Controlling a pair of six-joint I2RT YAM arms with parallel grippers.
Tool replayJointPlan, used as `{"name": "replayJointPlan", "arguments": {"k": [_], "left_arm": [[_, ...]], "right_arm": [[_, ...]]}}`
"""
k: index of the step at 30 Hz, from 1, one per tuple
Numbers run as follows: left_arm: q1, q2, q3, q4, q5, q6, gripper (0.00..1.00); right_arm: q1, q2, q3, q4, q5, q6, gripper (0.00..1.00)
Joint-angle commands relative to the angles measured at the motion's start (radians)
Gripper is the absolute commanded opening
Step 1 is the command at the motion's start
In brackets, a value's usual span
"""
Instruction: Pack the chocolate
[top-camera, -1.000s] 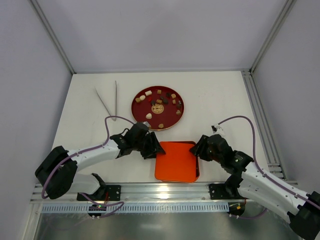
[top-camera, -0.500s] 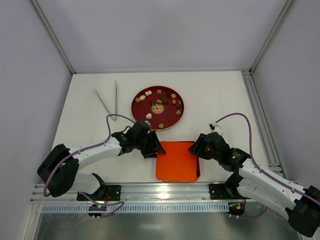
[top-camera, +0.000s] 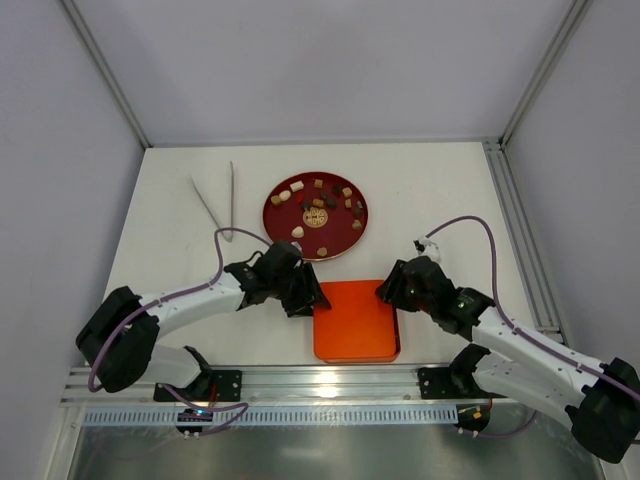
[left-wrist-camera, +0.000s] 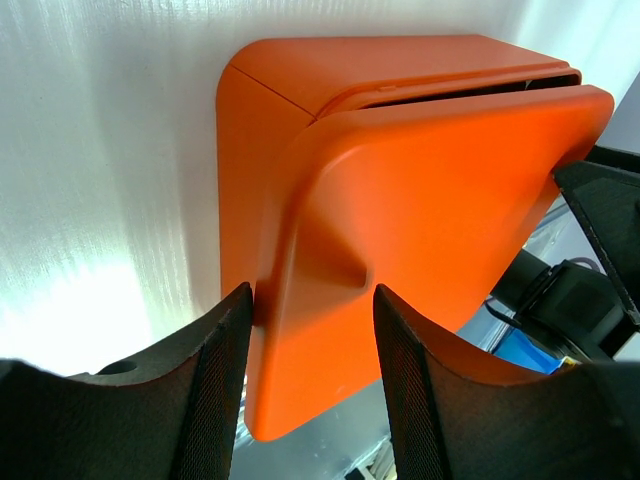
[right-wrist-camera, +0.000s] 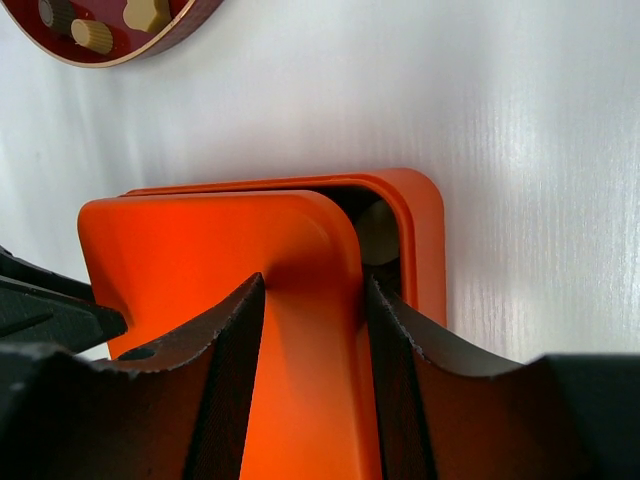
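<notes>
Chocolate scattered on plate, axes mixed. We see left end effector and right end effector pinching lid; wrist views show it ajar over tray.

White table: plate, tongs, orange tray

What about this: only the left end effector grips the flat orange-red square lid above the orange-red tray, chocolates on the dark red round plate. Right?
Not only the left end effector: the right wrist view shows the right end effector also gripping the edge of the flat orange-red square lid. Otherwise right: lid above the orange-red tray, chocolates on the dark red round plate.
</notes>
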Motion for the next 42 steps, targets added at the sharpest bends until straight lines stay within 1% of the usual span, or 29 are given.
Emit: {"name": "replayJointPlan", "arguments": {"k": [1,15,22,25,26,42], "left_arm": [[0.003,-0.002,0.05,0.004,0.033,0.011,0.51],[0.0,0.03,0.085,-0.006,0.053,0.029,0.52],[0.0,0.041,0.096,-0.012,0.059,0.037,0.55],[0.0,0.046,0.102,-0.014,0.062,0.04,0.56],[-0.002,0.047,0.104,-0.014,0.061,0.042,0.56],[-0.009,0.061,0.107,-0.019,0.062,0.046,0.56]], "right_arm": [[-0.004,0.005,0.05,0.038,0.039,-0.022,0.47],[-0.021,0.001,0.052,0.018,0.058,-0.034,0.48],[-0.021,-0.01,0.055,0.004,0.067,-0.035,0.48],[-0.022,-0.019,0.055,-0.01,0.081,-0.035,0.49],[-0.021,-0.022,0.056,-0.014,0.081,-0.035,0.51],[-0.021,-0.065,0.044,-0.053,0.104,-0.032,0.52]]}}
